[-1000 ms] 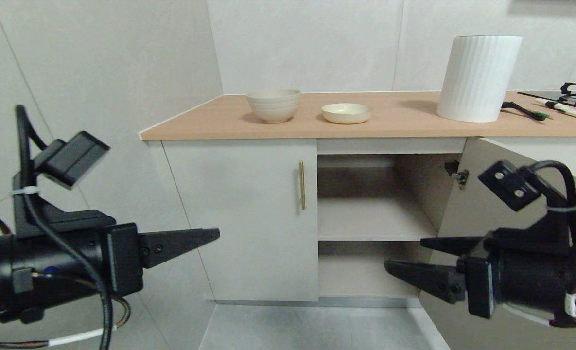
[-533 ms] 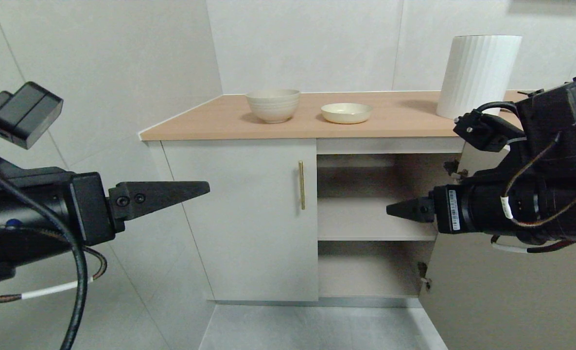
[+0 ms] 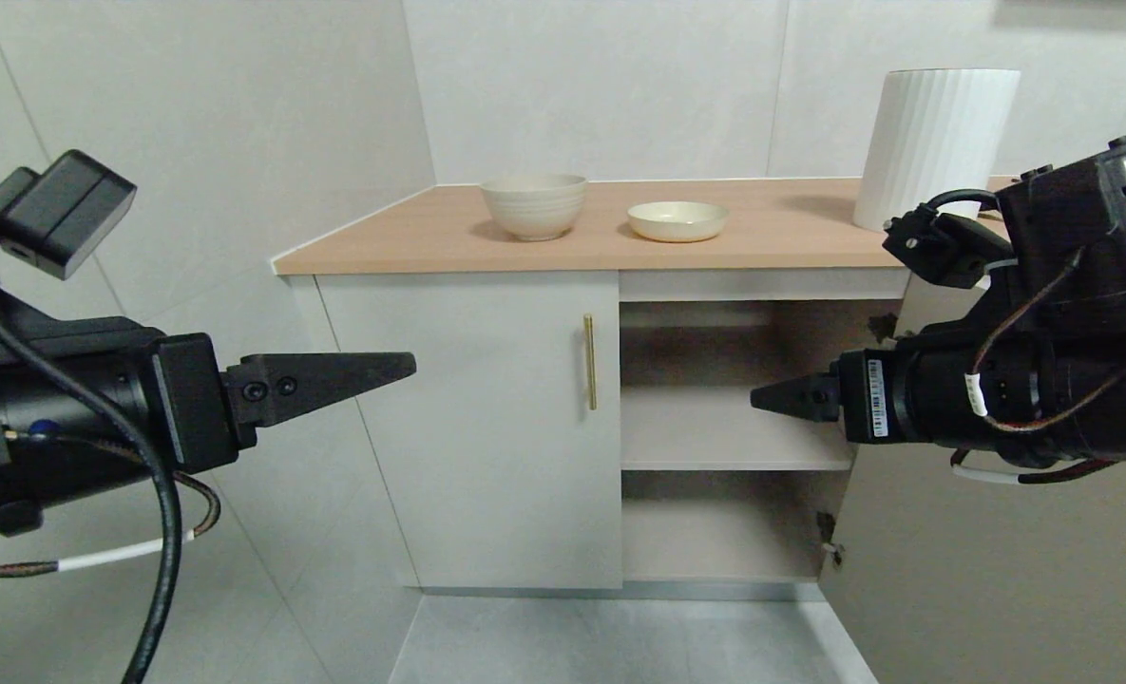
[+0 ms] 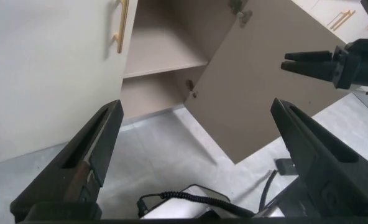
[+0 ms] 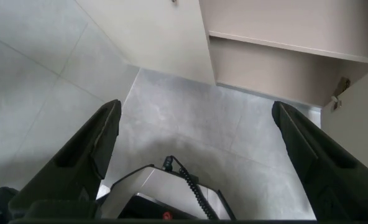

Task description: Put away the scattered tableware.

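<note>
Two pieces of tableware sit on the countertop: a ribbed beige bowl toward the left corner, and a shallow cream dish near it on the right, not touching. Both are upright and well back from the front edge. Further right on the same top stands a tall white ribbed cylinder, its foot partly covered by the right arm in the head view. The cabinet below is half open. The left door is closed with its brass handle vertical, blocking that half. The right door is swung out toward the robot, exposing a shelf and the lower compartment under it. A small fitting on the open door's inner edge is probably a hinge, but it's too small to confirm. The left gripper hangs in front of the closed door, below counter height, jaws spread wide with nothing between them. The right gripper is level with the shelf opening, beside the open door, jaws also spread and holding nothing. Its wrist view looks down at the grey floor and the cabinet's bottom edge.
</note>
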### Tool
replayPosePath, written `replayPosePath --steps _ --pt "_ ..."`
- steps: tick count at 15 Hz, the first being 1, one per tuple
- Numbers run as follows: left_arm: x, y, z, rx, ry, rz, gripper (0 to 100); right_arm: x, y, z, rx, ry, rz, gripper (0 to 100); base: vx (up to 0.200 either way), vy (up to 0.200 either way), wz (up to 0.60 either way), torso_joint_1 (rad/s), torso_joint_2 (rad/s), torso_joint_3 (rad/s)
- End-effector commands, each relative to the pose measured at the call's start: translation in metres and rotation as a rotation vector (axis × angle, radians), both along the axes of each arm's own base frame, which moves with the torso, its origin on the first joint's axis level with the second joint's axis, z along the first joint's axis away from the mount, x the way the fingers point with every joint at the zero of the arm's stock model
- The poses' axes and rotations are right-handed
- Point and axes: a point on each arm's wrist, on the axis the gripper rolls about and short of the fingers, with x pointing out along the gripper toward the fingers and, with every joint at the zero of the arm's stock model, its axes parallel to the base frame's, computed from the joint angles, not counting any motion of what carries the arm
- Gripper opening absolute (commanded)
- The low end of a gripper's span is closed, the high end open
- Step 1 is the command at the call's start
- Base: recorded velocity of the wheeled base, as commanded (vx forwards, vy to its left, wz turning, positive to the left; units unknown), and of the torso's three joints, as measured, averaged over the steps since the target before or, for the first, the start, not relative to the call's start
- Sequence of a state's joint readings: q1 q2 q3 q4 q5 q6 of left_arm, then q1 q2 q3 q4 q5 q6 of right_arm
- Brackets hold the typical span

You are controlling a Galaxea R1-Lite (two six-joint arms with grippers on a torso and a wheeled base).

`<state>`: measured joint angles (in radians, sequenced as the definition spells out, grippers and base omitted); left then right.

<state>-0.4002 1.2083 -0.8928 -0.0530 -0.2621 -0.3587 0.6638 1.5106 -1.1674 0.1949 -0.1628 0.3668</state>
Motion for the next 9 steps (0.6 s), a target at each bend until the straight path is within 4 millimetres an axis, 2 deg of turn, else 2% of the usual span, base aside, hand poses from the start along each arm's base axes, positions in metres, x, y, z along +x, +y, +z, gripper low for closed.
replayPosePath --steps 1,9 --pt "0.0021 -0.0009 -0.001 0.002 0.006 0.0 100 -0.0009 -0.0006 0.0011 0.003 -0.003 0.001 100 0.2 0.0 0.0 -0.002 0.0 0.007" --pt "0.0062 0.0063 0.0024 -0.003 -0.003 0.045 100 -0.0023 -0.001 0.0014 0.007 -0.002 0.009 100 0.2 0.0 0.0 0.002 0.0 0.002"
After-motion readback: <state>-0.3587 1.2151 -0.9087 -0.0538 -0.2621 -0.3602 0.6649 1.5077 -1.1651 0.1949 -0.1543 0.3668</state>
